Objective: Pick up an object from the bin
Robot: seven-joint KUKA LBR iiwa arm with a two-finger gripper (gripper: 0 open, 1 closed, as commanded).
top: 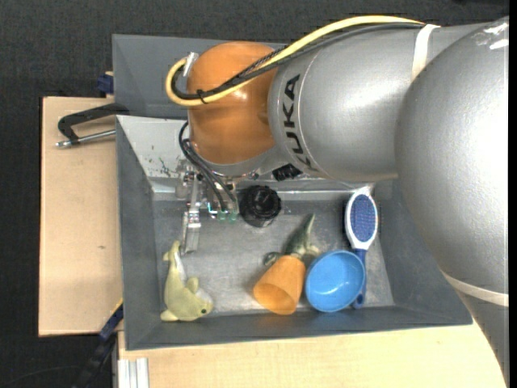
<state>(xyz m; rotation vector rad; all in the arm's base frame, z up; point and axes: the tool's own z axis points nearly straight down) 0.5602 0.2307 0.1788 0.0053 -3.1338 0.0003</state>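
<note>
Closest, my silver arm (363, 95) is crowding over my gripper (192, 225); spread or closed, I cannot tell. It is hovering by the yellow plush toy (184, 293), presumably for grasping.

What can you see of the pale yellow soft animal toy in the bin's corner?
The pale yellow soft animal toy looks plush, like a little seal or fish, with one narrow end and one wider end with flaps. It lies flat on the floor of the grey metal bin, in the view's lower left corner, close to the left wall. The gripper hangs by its narrow end; whether they touch is unclear.
</note>
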